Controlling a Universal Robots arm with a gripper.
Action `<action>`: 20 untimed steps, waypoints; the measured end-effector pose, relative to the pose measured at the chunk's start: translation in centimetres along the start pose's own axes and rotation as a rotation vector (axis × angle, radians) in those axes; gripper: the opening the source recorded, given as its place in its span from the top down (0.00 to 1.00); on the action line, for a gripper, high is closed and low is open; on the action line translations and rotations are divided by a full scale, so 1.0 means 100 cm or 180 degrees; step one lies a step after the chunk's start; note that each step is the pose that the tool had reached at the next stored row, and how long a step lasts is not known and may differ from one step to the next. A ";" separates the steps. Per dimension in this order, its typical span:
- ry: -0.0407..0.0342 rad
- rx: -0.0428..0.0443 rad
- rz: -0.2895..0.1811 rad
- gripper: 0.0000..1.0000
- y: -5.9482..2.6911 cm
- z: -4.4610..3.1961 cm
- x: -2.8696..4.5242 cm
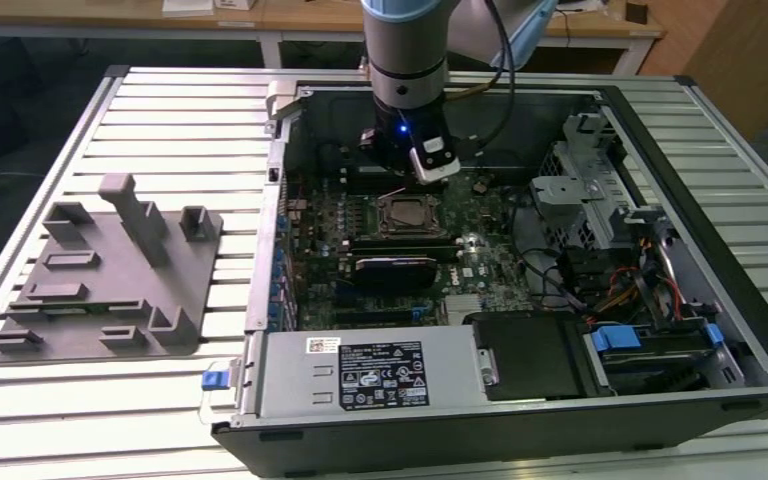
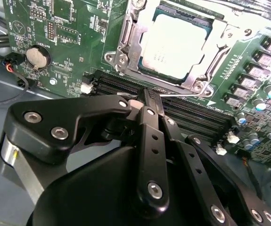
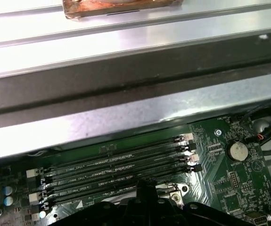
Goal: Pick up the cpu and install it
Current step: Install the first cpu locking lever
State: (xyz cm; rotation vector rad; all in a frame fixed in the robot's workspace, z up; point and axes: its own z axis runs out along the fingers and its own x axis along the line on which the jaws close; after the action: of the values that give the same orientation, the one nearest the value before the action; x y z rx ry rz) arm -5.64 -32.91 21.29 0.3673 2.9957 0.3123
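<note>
At the left of the exterior view a grey fixture plate (image 1: 107, 275) lies on the slatted table (image 1: 157, 110). Right of it stands the opened computer case (image 1: 518, 420), its motherboard (image 1: 478, 275) exposed. At upper centre the arm hangs over the board, its gripper (image 1: 427, 168) just above the socket (image 1: 406, 213). In the second wrist view the black fingers (image 2: 150, 106) are pressed together, gripping nothing, over the memory slots (image 2: 192, 117). The cpu (image 2: 180, 44) sits in the socket at upper right, its frame closed.
</note>
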 end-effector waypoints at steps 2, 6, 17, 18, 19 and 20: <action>-0.0009 0.0003 0.0036 0.89 0.0003 0.0009 0.0002; -0.0027 0.0009 0.0105 0.89 0.0007 0.0027 0.0005; -0.0054 0.0017 0.0195 0.89 0.0039 0.0056 0.0027; -0.0055 0.0016 0.0196 0.89 0.0038 0.0058 0.0030; -0.0056 0.0016 0.0197 0.89 0.0037 0.0059 0.0034; -0.0058 0.0016 0.0199 0.89 0.0036 0.0061 0.0039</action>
State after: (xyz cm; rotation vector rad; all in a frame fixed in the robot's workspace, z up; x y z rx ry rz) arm -5.86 -32.35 20.74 0.4623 2.9722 0.3055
